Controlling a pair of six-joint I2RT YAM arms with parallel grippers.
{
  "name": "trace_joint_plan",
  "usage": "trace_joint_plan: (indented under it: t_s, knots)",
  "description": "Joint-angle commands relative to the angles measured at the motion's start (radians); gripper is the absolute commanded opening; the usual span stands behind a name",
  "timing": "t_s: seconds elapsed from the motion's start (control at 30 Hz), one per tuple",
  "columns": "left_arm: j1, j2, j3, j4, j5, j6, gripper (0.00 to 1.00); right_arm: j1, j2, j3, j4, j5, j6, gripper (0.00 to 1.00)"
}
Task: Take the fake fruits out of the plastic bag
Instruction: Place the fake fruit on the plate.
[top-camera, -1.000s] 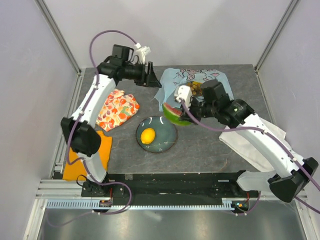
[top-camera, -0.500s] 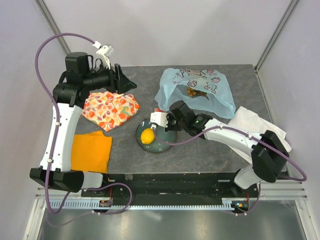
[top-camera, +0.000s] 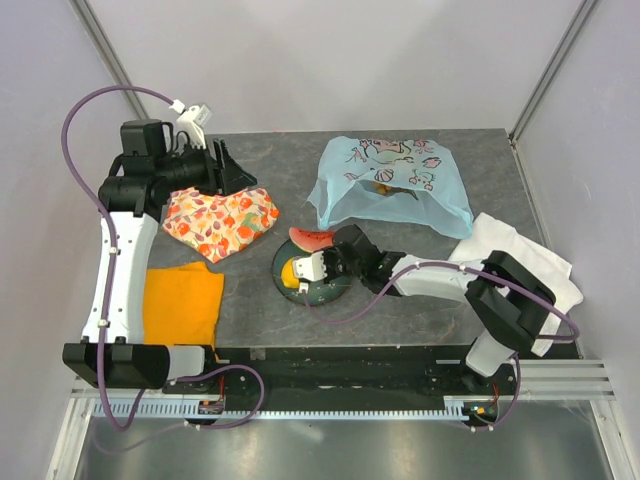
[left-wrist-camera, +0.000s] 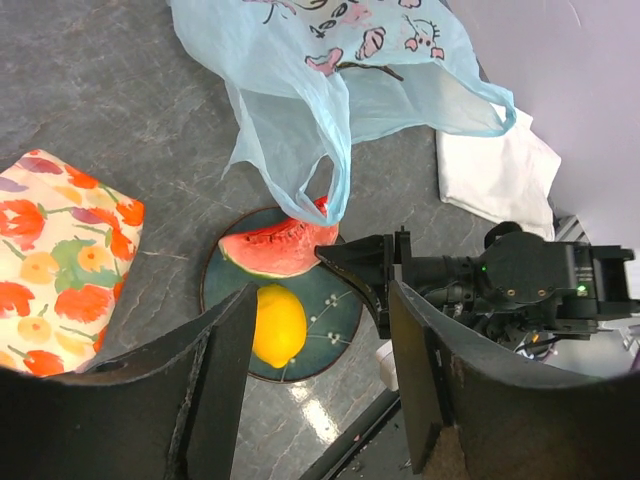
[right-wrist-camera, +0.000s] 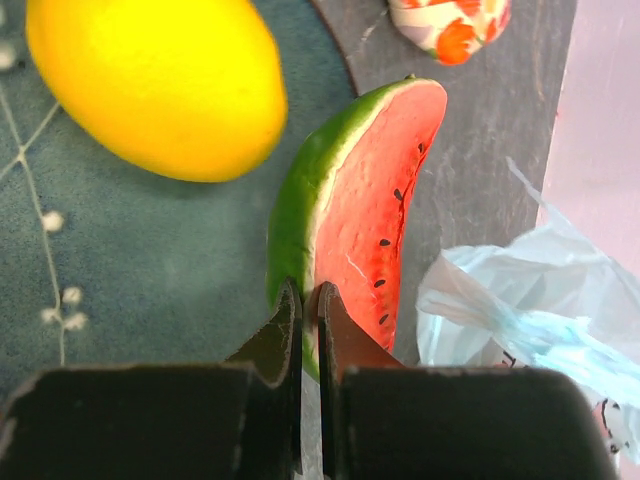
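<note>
lemon (left-wrist-camera: 278, 325) and watermelon slice (left-wrist-camera: 268, 250) sit on plate (left-wrist-camera: 335, 325), right pincer (right-wrist-camera: 308, 320) clamped on slice, left pincer (left-wrist-camera: 320, 300) apart, brownish fruit (top-camera: 383, 183) not yet out of plastic bag (top-camera: 395, 195)

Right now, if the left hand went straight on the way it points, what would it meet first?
Probably the watermelon slice on the plate, where the right hand grips it. The left hand is open and well off. The plastic bag droops close by and may come first; depth is unclear.
</note>
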Motion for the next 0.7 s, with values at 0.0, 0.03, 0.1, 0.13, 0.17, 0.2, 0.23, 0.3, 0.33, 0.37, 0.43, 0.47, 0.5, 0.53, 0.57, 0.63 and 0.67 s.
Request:
trace_joint_plan:
  t_s: [0.0, 0.03, 0.1, 0.13, 0.17, 0.2, 0.23, 0.3, 0.33, 0.37, 0.43, 0.47, 0.5, 0.53, 0.57, 0.63, 0.67]
  knots:
    - [0.015, -0.027, 0.002, 0.022, 0.028, 0.010, 0.62, 0.005, 0.043, -0.022, 0.146, -0.026, -0.075, 0.00]
    - [0.015, -0.029, 0.002, 0.021, 0.028, 0.011, 0.62, 0.004, 0.052, -0.026, 0.156, -0.036, -0.085, 0.00]
    - [0.047, -0.030, -0.004, 0.021, 0.028, 0.013, 0.62, 0.004, 0.060, -0.041, 0.209, -0.049, -0.101, 0.00]
    - [0.048, -0.032, -0.013, 0.021, 0.028, 0.013, 0.62, 0.005, 0.070, -0.046, 0.224, -0.058, -0.116, 0.00]
    - [0.048, -0.030, -0.016, 0.021, 0.029, 0.013, 0.62, 0.010, 0.075, -0.048, 0.244, -0.059, -0.127, 0.00]
    - [0.050, -0.030, -0.019, 0.025, 0.031, 0.011, 0.61, 0.011, 0.083, -0.054, 0.256, -0.058, -0.133, 0.01]
    - [0.050, -0.029, -0.027, 0.026, 0.034, 0.011, 0.61, 0.011, 0.092, -0.057, 0.268, -0.058, -0.141, 0.04]
    - [0.052, -0.027, -0.033, 0.031, 0.036, 0.010, 0.61, 0.014, 0.098, -0.064, 0.292, -0.055, -0.158, 0.28]
    - [0.051, -0.027, -0.034, 0.032, 0.039, 0.005, 0.61, 0.015, 0.097, -0.068, 0.293, -0.049, -0.165, 0.38]
    - [0.051, -0.026, -0.034, 0.032, 0.042, 0.007, 0.61, 0.015, 0.092, -0.071, 0.310, -0.032, -0.167, 0.48]
    - [0.051, -0.018, -0.033, 0.040, 0.054, -0.001, 0.61, 0.013, 0.068, -0.083, 0.304, -0.010, -0.174, 0.52]
    - [0.051, -0.016, -0.031, 0.044, 0.060, -0.004, 0.61, 0.007, 0.054, -0.089, 0.280, -0.004, -0.179, 0.54]
    - [0.051, -0.012, -0.028, 0.049, 0.063, -0.009, 0.61, 0.004, 0.034, -0.098, 0.260, -0.009, -0.184, 0.56]
    - [0.051, 0.003, -0.025, 0.064, 0.078, -0.019, 0.61, -0.002, -0.016, -0.103, 0.231, -0.016, -0.187, 0.64]
    - [0.051, 0.011, -0.021, 0.069, 0.085, -0.026, 0.61, -0.008, -0.044, -0.107, 0.165, -0.023, -0.187, 0.65]
    - [0.050, 0.037, -0.005, 0.087, 0.100, -0.039, 0.61, -0.008, -0.142, -0.104, 0.086, -0.035, -0.175, 0.67]
    - [0.047, 0.050, 0.001, 0.090, 0.100, -0.044, 0.61, -0.008, -0.179, -0.100, 0.003, -0.036, -0.164, 0.68]
